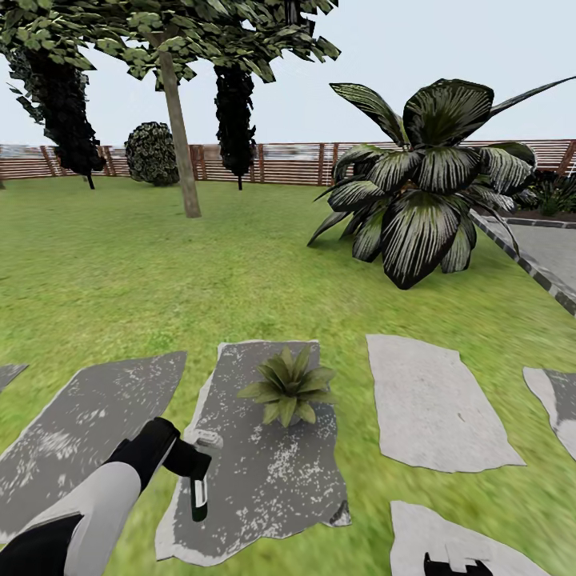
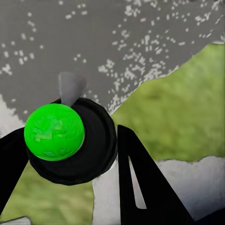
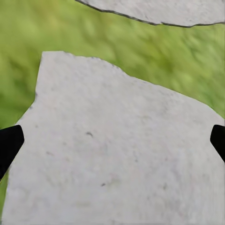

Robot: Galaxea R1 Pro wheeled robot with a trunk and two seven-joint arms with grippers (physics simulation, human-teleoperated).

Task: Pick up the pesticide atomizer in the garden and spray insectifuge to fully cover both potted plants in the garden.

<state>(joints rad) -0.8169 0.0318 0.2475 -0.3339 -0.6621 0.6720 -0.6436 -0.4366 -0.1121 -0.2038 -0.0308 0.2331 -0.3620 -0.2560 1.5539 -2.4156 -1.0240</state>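
My left gripper (image 1: 189, 459) is shut on the pesticide atomizer (image 1: 199, 488), a slim dark bottle with a grey nozzle on top, held over a grey stepping slab (image 1: 256, 480) in the garden. In the left wrist view the atomizer (image 2: 89, 154) shows as a round black body with a bright green cap, and the black fingers (image 2: 140, 173) of the left gripper (image 2: 70, 157) press on either side of it. One potted plant (image 1: 290, 388), a low green rosette, stands on the same slab just beyond the bottle. My right gripper (image 3: 112, 140) is open above a pale slab (image 3: 117, 154).
A big striped spiky plant (image 1: 420, 192) rises at the right rear beside a dark-edged paved area (image 1: 544, 256). A tree trunk (image 1: 180, 128), dark trees and a round bush (image 1: 152, 154) stand before the wooden fence (image 1: 272, 162). More slabs (image 1: 432, 408) lie in the lawn.
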